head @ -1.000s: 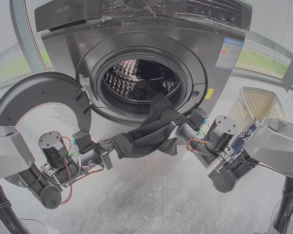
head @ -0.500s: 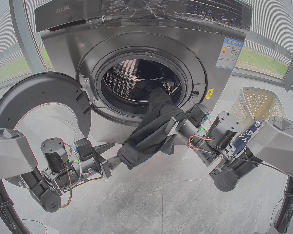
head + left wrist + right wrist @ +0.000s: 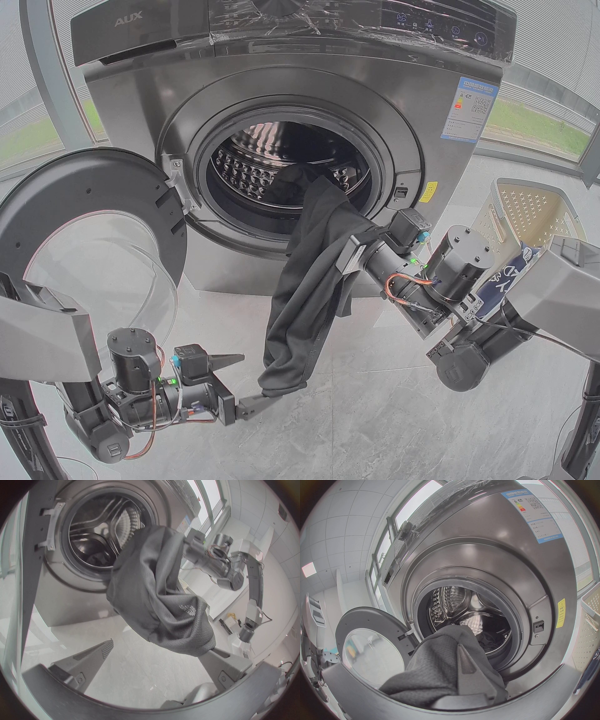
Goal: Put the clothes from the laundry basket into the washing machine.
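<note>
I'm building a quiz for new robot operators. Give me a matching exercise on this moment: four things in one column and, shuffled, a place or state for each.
Things
1. black garment
2. washer door
3. laundry basket
4. left gripper

Places or states
A. swung open on the robot's left
B. open, low above the floor
C. hanging out of the drum
D. standing right of the washing machine

Pairs: 1-C, 2-A, 3-D, 4-B

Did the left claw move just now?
Yes. The left claw dropped down, away from the washing machine, to the lower end of the black garment.
</note>
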`<state>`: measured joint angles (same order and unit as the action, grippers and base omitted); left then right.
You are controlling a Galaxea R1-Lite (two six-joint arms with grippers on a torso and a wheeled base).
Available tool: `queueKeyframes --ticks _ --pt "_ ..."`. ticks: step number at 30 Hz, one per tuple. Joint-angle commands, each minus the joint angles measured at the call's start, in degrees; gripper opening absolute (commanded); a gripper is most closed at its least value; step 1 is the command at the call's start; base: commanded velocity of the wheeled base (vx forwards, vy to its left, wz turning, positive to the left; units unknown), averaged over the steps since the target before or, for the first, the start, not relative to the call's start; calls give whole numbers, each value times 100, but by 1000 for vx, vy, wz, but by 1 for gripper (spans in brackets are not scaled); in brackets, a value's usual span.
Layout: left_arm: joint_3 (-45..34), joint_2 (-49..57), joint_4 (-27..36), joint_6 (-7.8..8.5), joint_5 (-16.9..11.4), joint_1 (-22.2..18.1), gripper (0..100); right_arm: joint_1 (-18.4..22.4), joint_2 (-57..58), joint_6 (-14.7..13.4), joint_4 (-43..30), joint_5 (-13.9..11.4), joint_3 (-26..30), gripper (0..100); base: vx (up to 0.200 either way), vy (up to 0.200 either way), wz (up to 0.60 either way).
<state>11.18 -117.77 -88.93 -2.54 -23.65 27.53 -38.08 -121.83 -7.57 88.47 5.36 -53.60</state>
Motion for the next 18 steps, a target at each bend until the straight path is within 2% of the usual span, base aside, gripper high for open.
queueKeyframes --ticks 1,9,12,18 --pt "-318 -167 -1 95 -61 236 100 -15 37 -8 4 9 -19 0 0 0 0" --pt "-511 -123 -1 174 -175 271 100 -24 37 -8 4 17 -124 0 0 0 0" --pt "-204 -132 -1 174 -157 271 100 -76 28 -8 4 26 -80 0 0 0 0" --pt "693 -176 7 69 -78 280 100 -191 -7 -25 4 26 52 0 0 0 0"
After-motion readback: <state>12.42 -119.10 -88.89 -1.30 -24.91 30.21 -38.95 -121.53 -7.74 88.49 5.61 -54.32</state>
